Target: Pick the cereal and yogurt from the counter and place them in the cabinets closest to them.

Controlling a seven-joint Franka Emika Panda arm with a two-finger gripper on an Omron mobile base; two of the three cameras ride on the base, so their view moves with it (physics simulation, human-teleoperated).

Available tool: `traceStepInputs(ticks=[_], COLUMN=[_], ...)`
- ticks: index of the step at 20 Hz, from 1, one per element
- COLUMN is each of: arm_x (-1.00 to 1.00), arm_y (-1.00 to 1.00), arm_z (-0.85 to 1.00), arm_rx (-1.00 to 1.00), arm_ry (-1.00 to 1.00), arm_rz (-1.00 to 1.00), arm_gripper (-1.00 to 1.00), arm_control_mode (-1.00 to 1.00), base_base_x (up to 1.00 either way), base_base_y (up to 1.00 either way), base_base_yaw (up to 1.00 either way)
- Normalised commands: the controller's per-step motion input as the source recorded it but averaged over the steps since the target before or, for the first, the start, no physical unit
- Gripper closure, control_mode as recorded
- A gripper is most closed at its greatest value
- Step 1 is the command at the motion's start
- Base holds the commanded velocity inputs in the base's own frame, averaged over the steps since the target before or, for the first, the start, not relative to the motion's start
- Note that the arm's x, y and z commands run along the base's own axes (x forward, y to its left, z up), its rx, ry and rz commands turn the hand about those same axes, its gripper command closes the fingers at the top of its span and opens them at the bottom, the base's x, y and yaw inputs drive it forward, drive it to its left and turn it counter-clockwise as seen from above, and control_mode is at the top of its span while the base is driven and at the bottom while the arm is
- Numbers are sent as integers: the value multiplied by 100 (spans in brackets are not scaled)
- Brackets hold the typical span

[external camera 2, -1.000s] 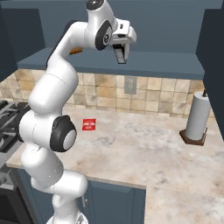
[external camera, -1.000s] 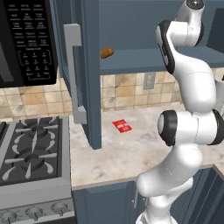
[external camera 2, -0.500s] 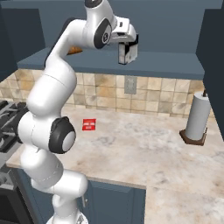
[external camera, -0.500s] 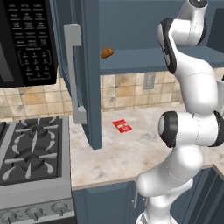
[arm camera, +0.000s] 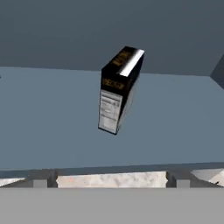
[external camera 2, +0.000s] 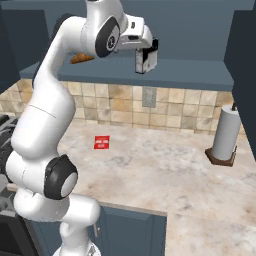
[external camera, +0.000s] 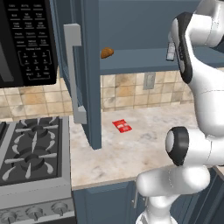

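You have one cereal box [arm camera: 117,89] in front of you, standing on the blue shelf [arm camera: 52,113] of the open cabinet [external camera 2: 190,30]; in the hand view it leans a little and shows its dark narrow side with a pale label. Your jaws stand wide open, their two tips [arm camera: 41,180] spread far apart at the bottom of that view, and nothing sits between them. The box lies ahead of the jaws, on the line midway between the two tips, apart from both and further in on the shelf. From the right base view you see the gripper [external camera 2: 148,50] up at shelf height with the box [external camera 2: 145,61] just beside its fingers; whether they touch there you cannot tell. From the left base view the box [external camera: 171,51] is a thin pale sliver at the arm's edge. One small brown item [external camera: 106,53] rests on the same shelf, well off to the left. On the surface [external camera 2: 165,165] you have one red packet [external camera 2: 101,142] and one paper towel roll [external camera 2: 225,132] on its stand at the far right. You also have one open cabinet door [external camera: 87,74] with one long grey handle [external camera: 74,74], one microwave [external camera: 26,41] and one stove [external camera: 30,153].
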Motion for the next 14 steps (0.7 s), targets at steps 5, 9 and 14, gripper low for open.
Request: traceStepInputs(ticks=[5, 9, 14], arm_x=[-100, -100, -74], arm_y=[12, 25, 43], arm_z=[-6, -38, -72], arm_rx=[-9, -15, -23], arm_ry=[-3, -9, -5], arm_rz=[5, 3, 6], arm_gripper=[-100, -100, -100], arm_control_mode=[-100, -100, -100], base_base_x=[0, 0, 0], base_base_y=[0, 0, 0], base_base_yaw=[0, 0, 0])
